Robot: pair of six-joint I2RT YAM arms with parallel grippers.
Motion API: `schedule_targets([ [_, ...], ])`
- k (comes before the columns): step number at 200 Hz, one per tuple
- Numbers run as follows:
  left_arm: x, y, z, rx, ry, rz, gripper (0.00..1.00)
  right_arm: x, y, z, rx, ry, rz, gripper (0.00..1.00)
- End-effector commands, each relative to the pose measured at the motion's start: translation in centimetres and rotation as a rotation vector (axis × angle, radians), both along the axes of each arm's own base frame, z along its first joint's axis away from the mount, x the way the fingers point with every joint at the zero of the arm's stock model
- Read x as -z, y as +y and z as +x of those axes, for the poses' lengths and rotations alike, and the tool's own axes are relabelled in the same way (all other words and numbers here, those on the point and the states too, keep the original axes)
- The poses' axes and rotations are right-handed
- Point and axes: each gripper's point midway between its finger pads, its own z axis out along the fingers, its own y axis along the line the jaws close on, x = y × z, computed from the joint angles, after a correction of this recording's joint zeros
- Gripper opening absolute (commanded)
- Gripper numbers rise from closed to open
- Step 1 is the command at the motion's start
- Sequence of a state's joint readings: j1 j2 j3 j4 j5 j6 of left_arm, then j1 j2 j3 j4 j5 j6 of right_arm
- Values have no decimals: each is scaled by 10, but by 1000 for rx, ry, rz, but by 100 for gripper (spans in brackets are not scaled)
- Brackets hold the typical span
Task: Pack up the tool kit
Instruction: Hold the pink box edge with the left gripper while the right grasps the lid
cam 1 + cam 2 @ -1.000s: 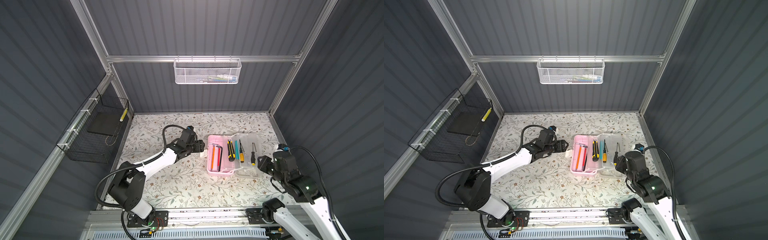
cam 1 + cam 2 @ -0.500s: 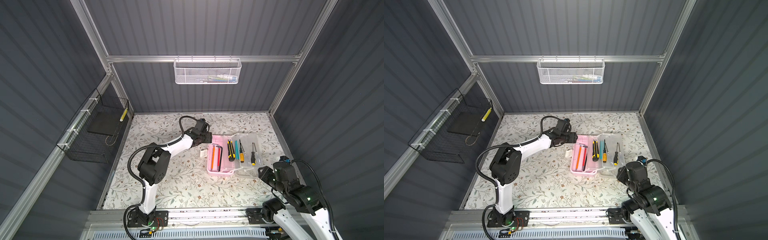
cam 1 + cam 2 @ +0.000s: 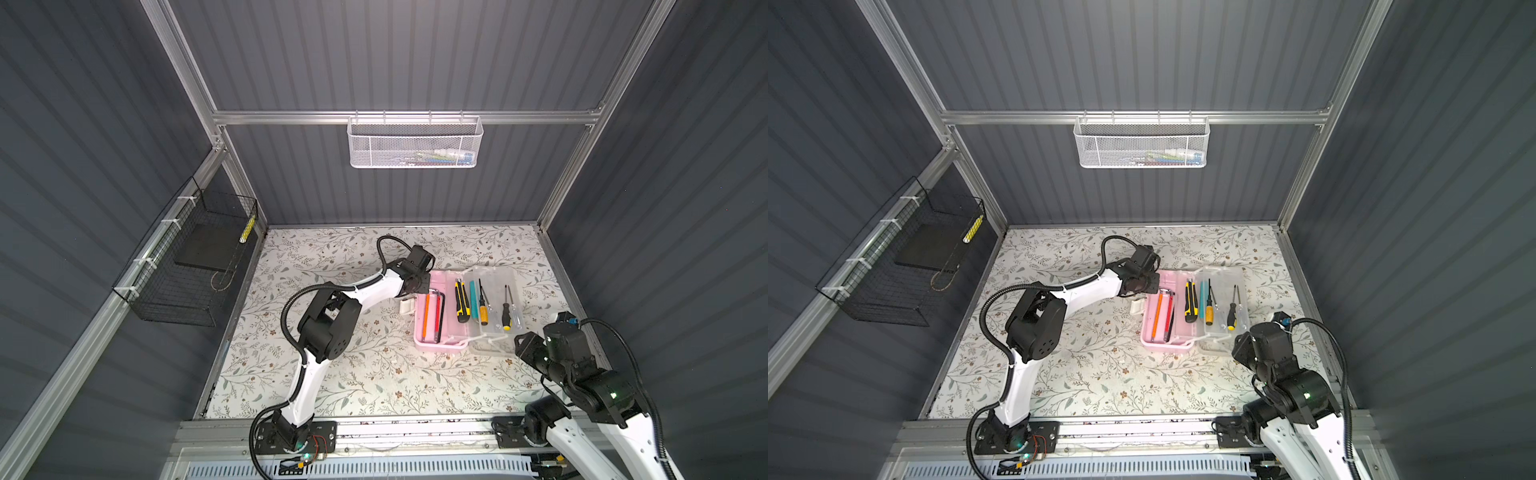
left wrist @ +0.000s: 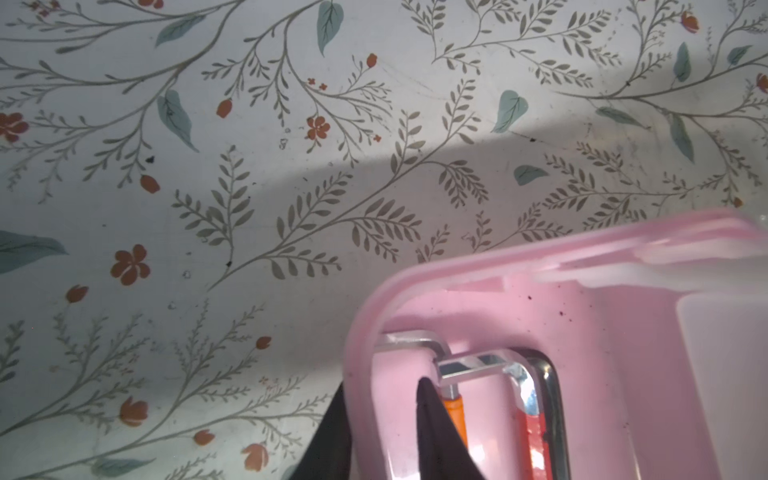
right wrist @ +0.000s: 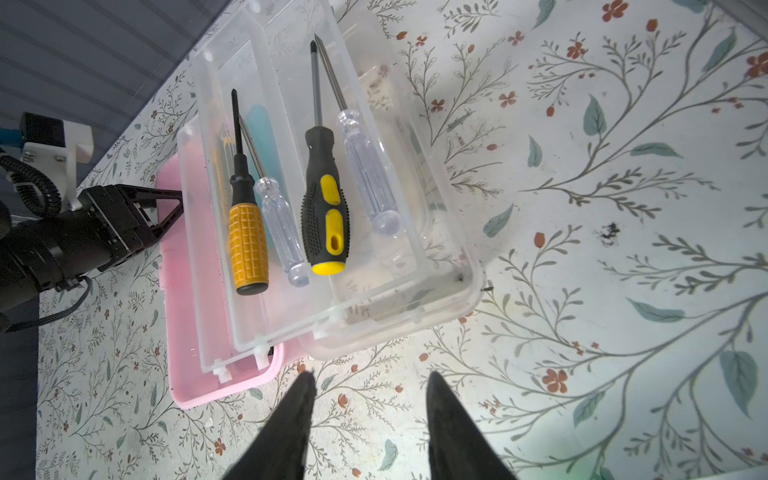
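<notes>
Left gripper (image 4: 382, 384): jaws straddle the pink case (image 3: 452, 332) wall at a corner, one finger inside, one outside; can't tell if clamped. Hex keys (image 4: 478, 368) just past the inner finger. Open lid (image 5: 457, 299) carrying screwdrivers (image 5: 324, 199) sits ahead of right gripper (image 5: 370, 376): jaws apart, empty.

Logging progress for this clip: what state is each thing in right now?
pink case: open.
clear lid: swung open, lying flat.
screwdrivers: lying in the clear tray.
hex keys: lying in the case.
left gripper: fingers astride the case wall, grip unclear.
right gripper: open, empty.
</notes>
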State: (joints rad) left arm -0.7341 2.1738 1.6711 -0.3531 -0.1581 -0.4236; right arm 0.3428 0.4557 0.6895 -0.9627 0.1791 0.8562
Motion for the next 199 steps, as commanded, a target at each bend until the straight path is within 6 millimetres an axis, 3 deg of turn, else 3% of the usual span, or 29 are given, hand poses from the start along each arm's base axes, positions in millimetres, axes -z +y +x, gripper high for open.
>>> schedule_targets([
  [1,-9,15,6,-73,-34,38,18,3,2,5,-7,-1,-3,46],
  [36,-17,50,10,-207,-56,46,0,-1,-2,6,-5,-14,-31,46],
  [76,-29,106,14,-378,-73,-10,0,4,-2,9,-1,-7,-35,46],
  [80,-17,115,6,-391,-55,14,0,5,-2,10,-1,-7,-35,46],
  [97,-21,130,4,-423,-69,1,0,15,3,14,-20,9,-20,45],
  [122,-23,133,4,-418,-68,-16,0,37,16,24,-56,51,28,44],
  [136,-25,132,3,-407,-75,-25,30,44,23,30,-83,50,44,42],
  [145,-27,130,3,-398,-83,-32,44,46,27,34,-101,43,51,42],
  [152,-30,130,4,-393,-90,-33,50,49,29,37,-112,42,54,42],
  [169,-33,131,7,-388,-98,-31,49,54,36,44,-140,37,69,42],
  [199,-33,132,10,-382,-97,-35,35,65,49,55,-179,40,104,41],
])
